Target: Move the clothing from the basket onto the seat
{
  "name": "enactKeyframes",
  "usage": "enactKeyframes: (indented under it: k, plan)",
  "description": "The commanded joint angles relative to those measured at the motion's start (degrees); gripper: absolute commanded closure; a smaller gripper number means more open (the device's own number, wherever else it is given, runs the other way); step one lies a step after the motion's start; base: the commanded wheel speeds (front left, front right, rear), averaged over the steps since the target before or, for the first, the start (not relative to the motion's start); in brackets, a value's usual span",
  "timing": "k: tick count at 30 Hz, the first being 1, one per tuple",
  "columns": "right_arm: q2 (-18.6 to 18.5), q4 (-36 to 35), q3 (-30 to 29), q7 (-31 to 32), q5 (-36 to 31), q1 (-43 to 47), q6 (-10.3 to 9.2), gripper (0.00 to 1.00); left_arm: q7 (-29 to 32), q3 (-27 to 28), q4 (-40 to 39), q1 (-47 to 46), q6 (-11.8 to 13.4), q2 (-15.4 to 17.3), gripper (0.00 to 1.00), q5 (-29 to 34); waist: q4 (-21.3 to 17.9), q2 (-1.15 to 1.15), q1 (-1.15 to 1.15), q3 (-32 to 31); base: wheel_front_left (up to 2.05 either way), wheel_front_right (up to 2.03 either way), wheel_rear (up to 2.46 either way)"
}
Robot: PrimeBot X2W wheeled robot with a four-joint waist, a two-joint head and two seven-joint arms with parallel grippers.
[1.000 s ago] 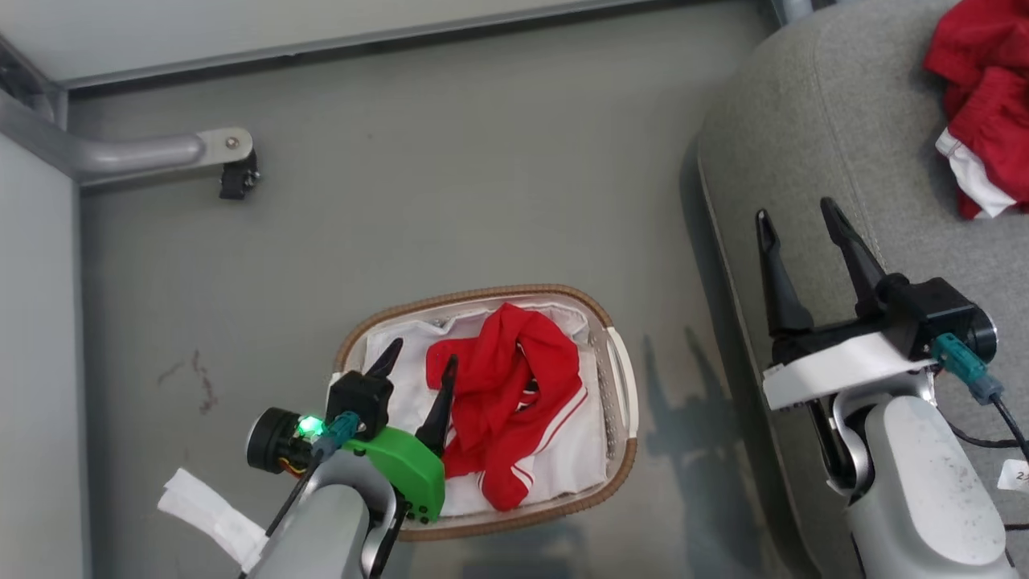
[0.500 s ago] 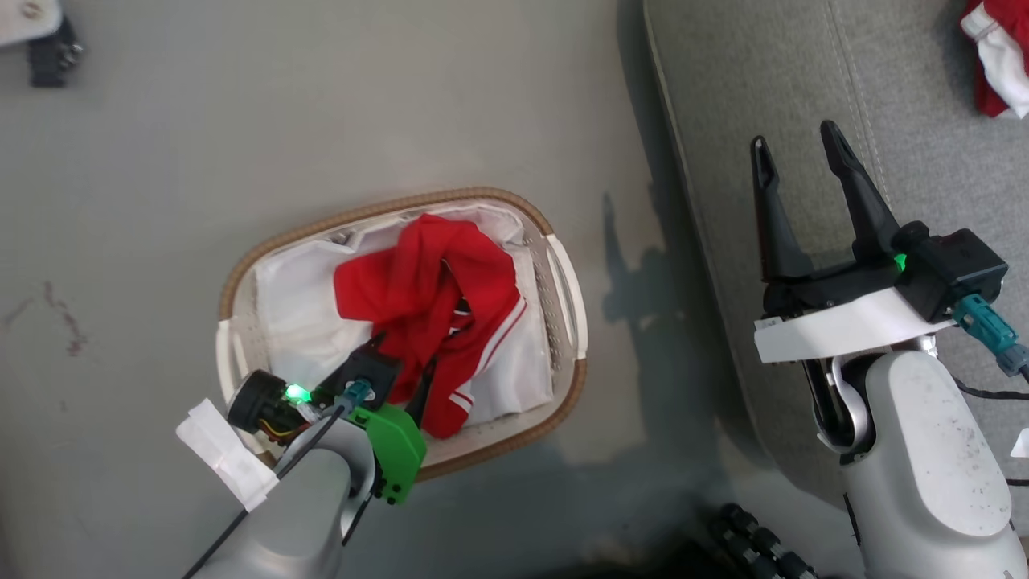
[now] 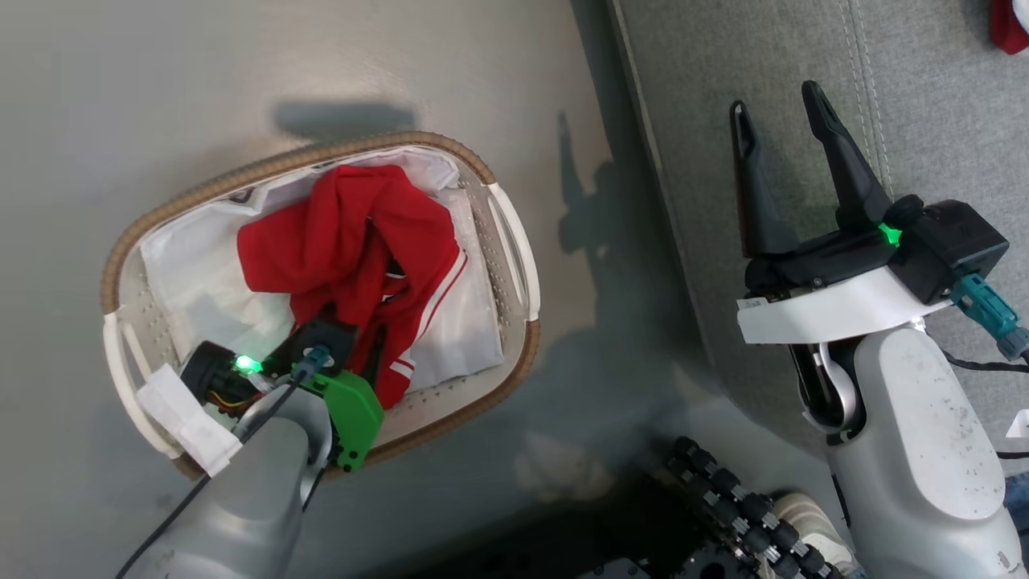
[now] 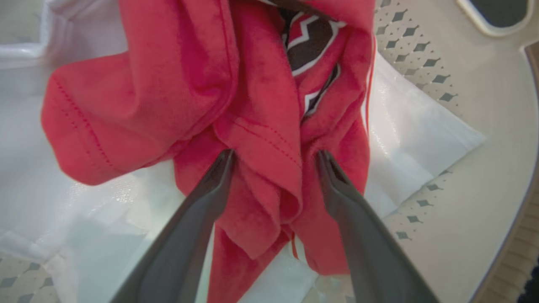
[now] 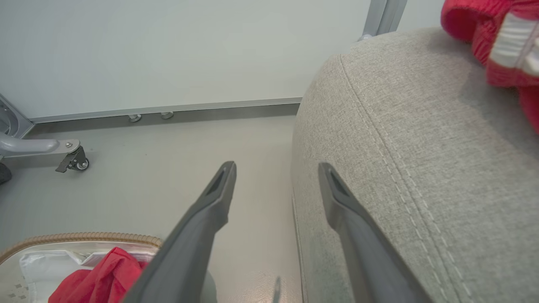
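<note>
- Our left gripper [image 4: 276, 155] is down in the basket [image 3: 281, 161], its fingers spread wide astride a fold of the red clothing [image 4: 261, 139]; nothing is pinched yet.
- In the left wrist view that fold runs from twelve to six o'clock along the gap, so we judge that closing should catch it.
- The clothing lies bunched on a white sheet [image 3: 193, 281].
- Our right gripper [image 3: 776, 98], wide and empty, hovers at three o'clock over the edge of the seat [image 3: 924, 121]; the left arm is nearer.
- Farthest, at one o'clock, another red piece [image 5: 497, 33] lies on the seat.
</note>
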Motion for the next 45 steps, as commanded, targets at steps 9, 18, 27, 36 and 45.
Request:
enactKeyframes:
  k: [9, 18, 27, 36, 45]
  plan:
    - [-0.10, 0.26, 0.00, -0.28, 0.55, -1.03, -0.08, 0.00, -0.05, 1.24, 1.22, -2.28, 1.94, 0.83, 1.00, -0.70, -1.40, 0.00, -0.01, 1.67, 0.00, 0.00, 0.00]
    - [-0.12, 2.41, -0.99, -0.28, -0.64, 0.35, -0.08, 0.00, -0.05, 1.30, -3.18, 1.31, 1.24, 0.04, 1.00, -0.93, 1.23, 0.00, -0.01, -3.77, 0.00, 0.00, 0.00]
    - [-0.14, 5.25, -2.27, -0.28, -3.63, 3.35, -0.08, 0.00, -0.06, 2.03, -12.93, 8.04, 0.03, -0.63, 1.00, -1.62, 5.44, 0.00, -0.01, -15.05, 0.00, 0.00, 0.00]
    - [-0.15, 7.78, -3.88, -0.28, -6.22, 8.31, -0.08, 0.00, -0.06, 3.95, -23.77, 13.96, -0.59, -0.47, 1.00, -1.79, 9.29, 0.00, -0.01, -28.12, 0.00, 0.00, 0.00]
    - [-0.14, 9.85, -3.79, -0.28, -6.83, 13.85, -0.08, 0.00, -0.06, 0.96, -31.37, 14.31, -1.04, 3.23, 1.00, 1.17, 11.67, 0.00, -0.01, -39.07, 0.00, 0.00, 0.00]
